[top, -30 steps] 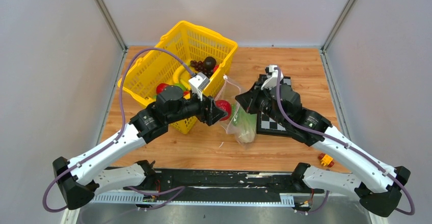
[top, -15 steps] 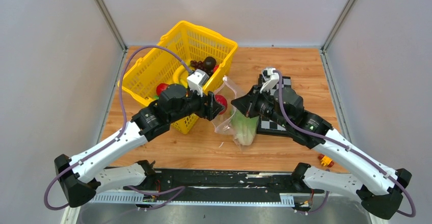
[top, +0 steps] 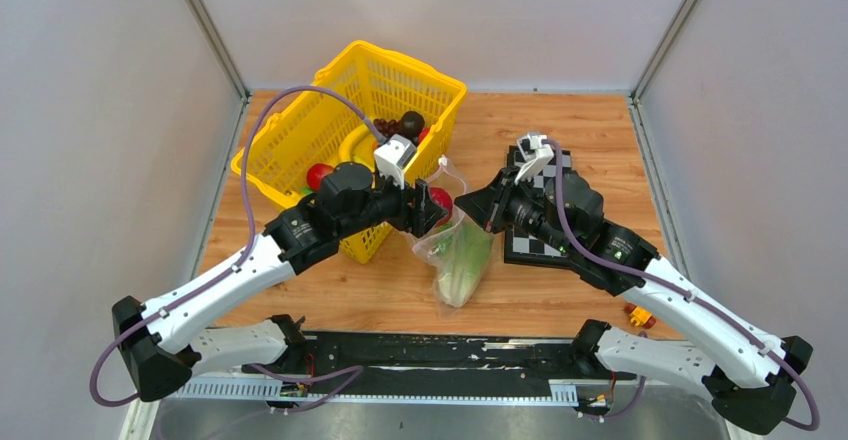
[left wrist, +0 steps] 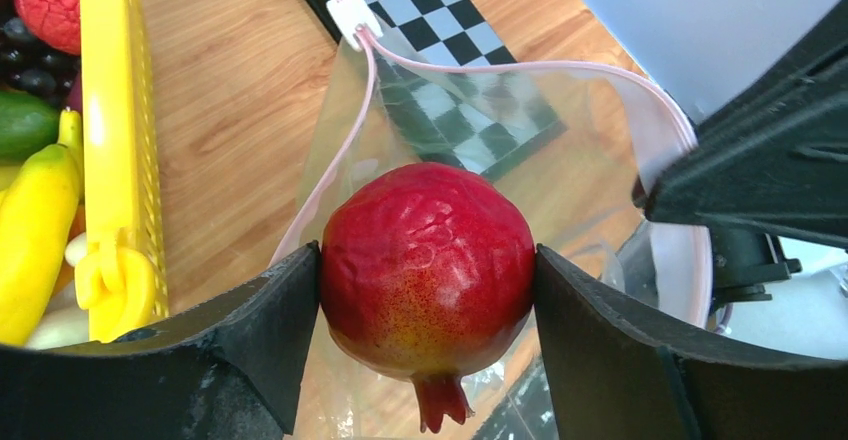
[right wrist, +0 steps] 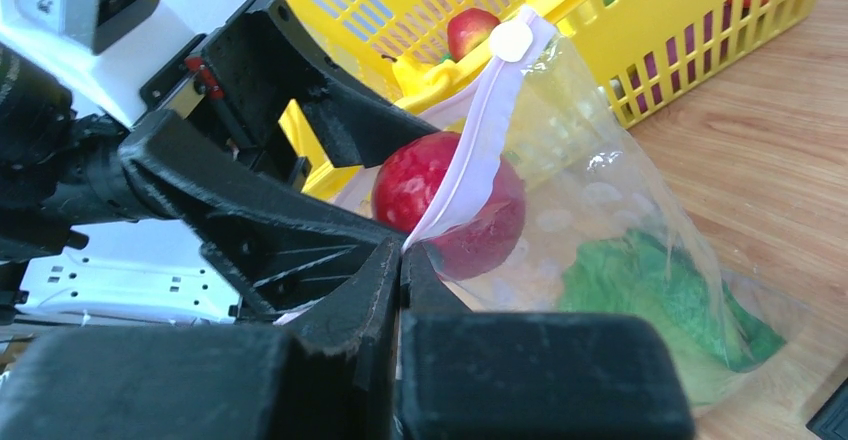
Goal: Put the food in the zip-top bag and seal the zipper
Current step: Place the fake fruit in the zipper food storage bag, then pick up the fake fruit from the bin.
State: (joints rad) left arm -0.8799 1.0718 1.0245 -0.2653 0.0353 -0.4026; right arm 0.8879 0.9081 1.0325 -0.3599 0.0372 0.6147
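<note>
Just left of the left gripper (left wrist: 428,290), a yellow mesh basket (top: 300,145) with bananas (left wrist: 35,230), cucumber (left wrist: 25,125) and grapes (left wrist: 25,55); bare wooden table (top: 380,285) nearer. Clamped between its fingers, a glossy red pomegranate (left wrist: 428,250), right at the open mouth of the clear zip-top bag (top: 450,275), with green lettuce (right wrist: 670,300) low inside. Rightward, right gripper (right wrist: 400,260) pinching the pink zipper (right wrist: 472,145), rim lifted.

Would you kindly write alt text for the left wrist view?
The left gripper holds a red fruit at the open mouth of the clear zip-top bag. A yellow basket with a banana stands at left, a checkerboard behind the bag.
</note>
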